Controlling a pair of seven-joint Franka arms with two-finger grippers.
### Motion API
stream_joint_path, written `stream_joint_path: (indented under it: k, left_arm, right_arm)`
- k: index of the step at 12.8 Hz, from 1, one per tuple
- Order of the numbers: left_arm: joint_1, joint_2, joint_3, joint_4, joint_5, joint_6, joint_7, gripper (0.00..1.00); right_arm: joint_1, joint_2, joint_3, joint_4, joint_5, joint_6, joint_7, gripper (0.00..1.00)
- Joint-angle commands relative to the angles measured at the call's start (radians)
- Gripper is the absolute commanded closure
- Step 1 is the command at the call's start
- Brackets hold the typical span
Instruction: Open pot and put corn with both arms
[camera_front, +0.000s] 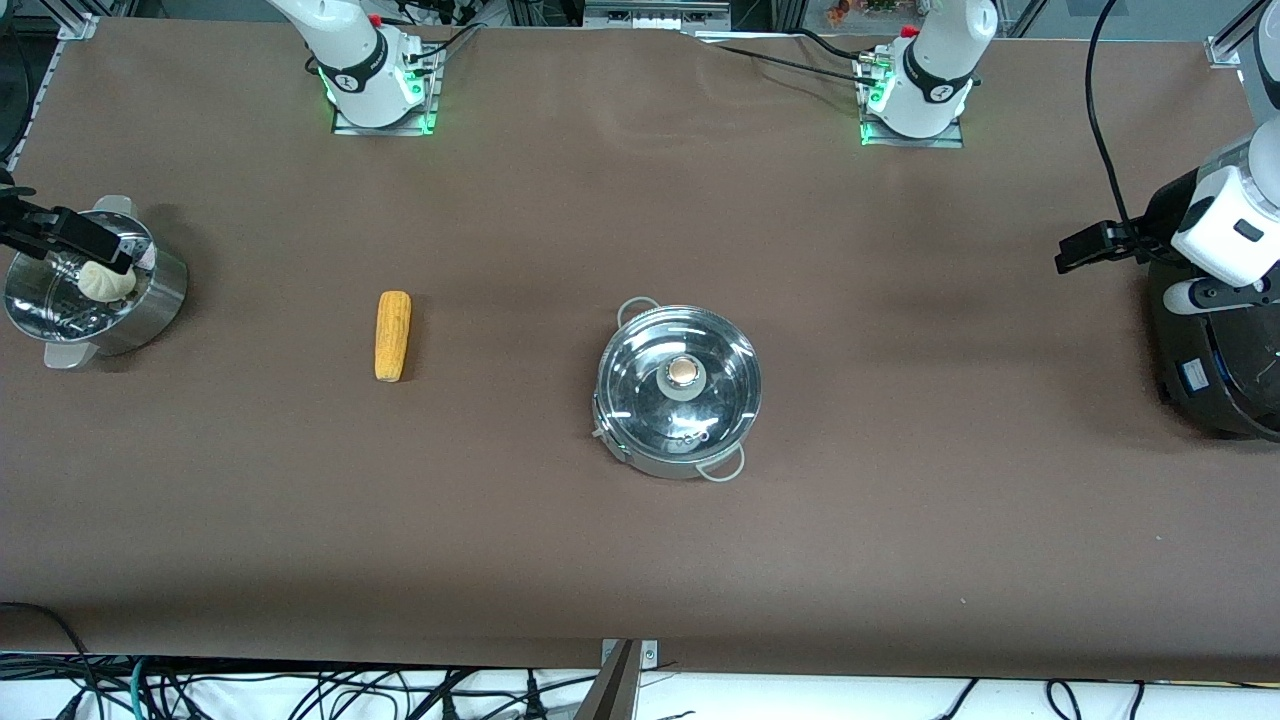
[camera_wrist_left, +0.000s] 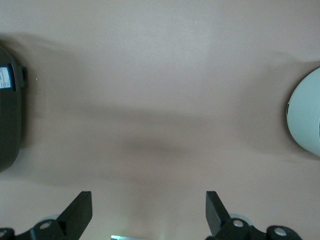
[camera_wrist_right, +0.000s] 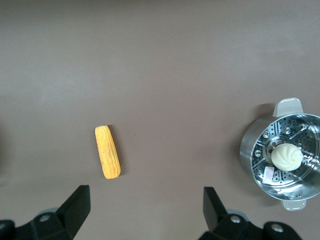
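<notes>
A: Status? Lid (camera_front: 679, 374) is sitting closed on the pot (camera_front: 678, 392) mid-table; corn (camera_front: 392, 335) is lying toward the right arm's end; nothing done.

B: Left gripper (camera_wrist_left: 149, 212) is hovering wide open over bare table; right gripper (camera_wrist_right: 146, 210) is hanging open, empty, over the steamer (camera_front: 92, 285). Lid lift, corn drop pending.

Bare table (camera_front: 560, 200) lies between corn (camera_front: 393, 335) and pot (camera_front: 679, 389).

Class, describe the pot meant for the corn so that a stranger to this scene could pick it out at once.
Start at the brown table and look near its middle, toward the left arm's end from the corn. There sits the pot, shallow, round and shiny. Unlike the steamer pot holding a white bun, it has wire loop handles and a closed glass lid with a tan knob.
</notes>
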Motion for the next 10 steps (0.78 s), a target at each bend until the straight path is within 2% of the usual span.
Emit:
stream_joint_path:
  k: [1, 10]
  left_arm:
    - [-0.010, -0.020, -0.003, -0.004, 0.022, 0.014, -0.001, 0.00]
    - [-0.010, -0.013, -0.016, 0.039, 0.015, 0.011, 0.003, 0.00]
  right_arm:
    - [-0.009, -0.027, 0.015, -0.026, 0.003, 0.015, 0.011, 0.00]
    - [-0.011, -0.027, 0.036, -0.021, -0.003, 0.009, -0.013, 0.00]
